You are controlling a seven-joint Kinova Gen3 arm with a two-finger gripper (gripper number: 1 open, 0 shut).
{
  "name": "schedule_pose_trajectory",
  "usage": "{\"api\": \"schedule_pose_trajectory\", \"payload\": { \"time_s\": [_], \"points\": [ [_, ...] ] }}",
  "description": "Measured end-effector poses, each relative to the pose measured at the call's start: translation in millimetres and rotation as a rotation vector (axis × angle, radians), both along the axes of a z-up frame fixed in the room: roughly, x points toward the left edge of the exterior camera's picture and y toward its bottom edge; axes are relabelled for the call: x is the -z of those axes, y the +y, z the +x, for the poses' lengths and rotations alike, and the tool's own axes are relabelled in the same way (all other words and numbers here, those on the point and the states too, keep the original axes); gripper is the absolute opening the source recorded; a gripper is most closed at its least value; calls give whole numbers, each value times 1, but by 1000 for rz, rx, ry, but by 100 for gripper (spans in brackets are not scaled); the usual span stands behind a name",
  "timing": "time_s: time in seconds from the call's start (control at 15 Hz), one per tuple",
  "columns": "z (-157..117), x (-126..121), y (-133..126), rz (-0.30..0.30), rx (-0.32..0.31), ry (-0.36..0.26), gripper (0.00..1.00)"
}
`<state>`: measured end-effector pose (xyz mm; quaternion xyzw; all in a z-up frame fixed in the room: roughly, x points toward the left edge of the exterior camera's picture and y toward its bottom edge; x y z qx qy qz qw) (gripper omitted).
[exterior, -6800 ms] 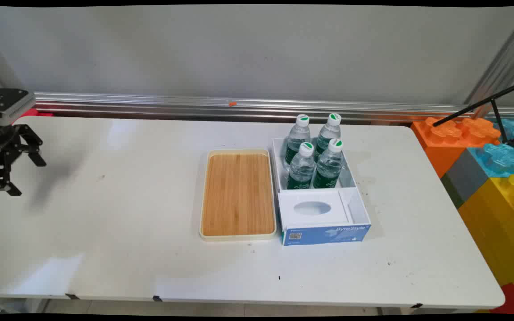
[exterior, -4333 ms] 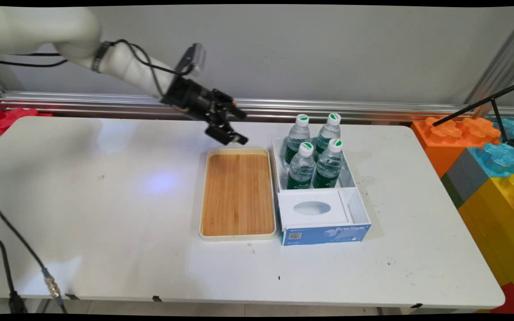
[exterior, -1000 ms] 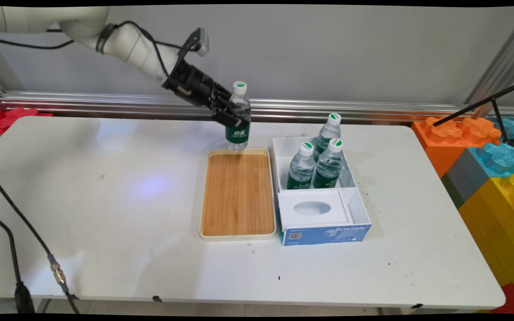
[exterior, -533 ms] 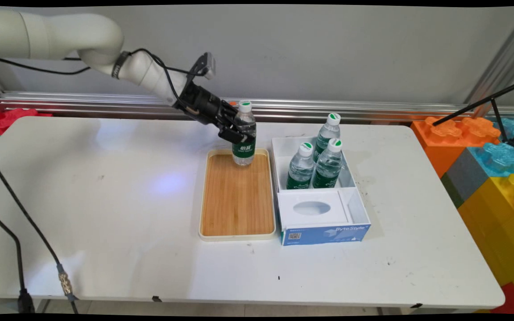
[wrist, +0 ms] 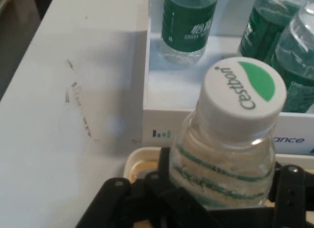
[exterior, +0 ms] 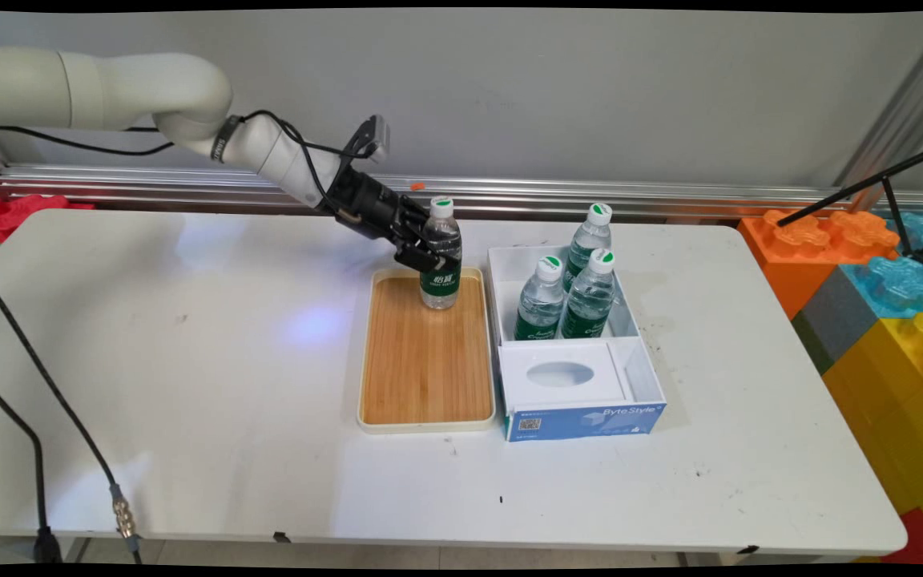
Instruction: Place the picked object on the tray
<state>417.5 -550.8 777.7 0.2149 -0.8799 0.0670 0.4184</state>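
One water bottle [exterior: 441, 255] is clamped in the gripper [exterior: 423, 248], upright at the far end of the wooden tray [exterior: 427, 361]; whether its base touches the wood I cannot tell. It looks full, so fairly heavy, with thin, smooth plastic walls that would probably give under pressure; the fingers [wrist: 289, 186] hold it around the middle, at the label's upper edge. Three more bottles [exterior: 570, 284] stand in the white box [exterior: 626, 377] just beside the tray's right edge, on a white table [exterior: 189, 385] before a grey wall.
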Motion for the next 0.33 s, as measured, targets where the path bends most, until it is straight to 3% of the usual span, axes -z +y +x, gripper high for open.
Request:
{"api": "schedule_pose_trajectory", "payload": {
  "time_s": [0.07, 0.13, 0.33],
  "points": [
    [0, 3, 0, -2, 3, 2, 0],
    [0, 6, 0, -5, 8, 5, 100],
    [-2, 9, -1, -12, 21, 10, 100]
  ]
}}
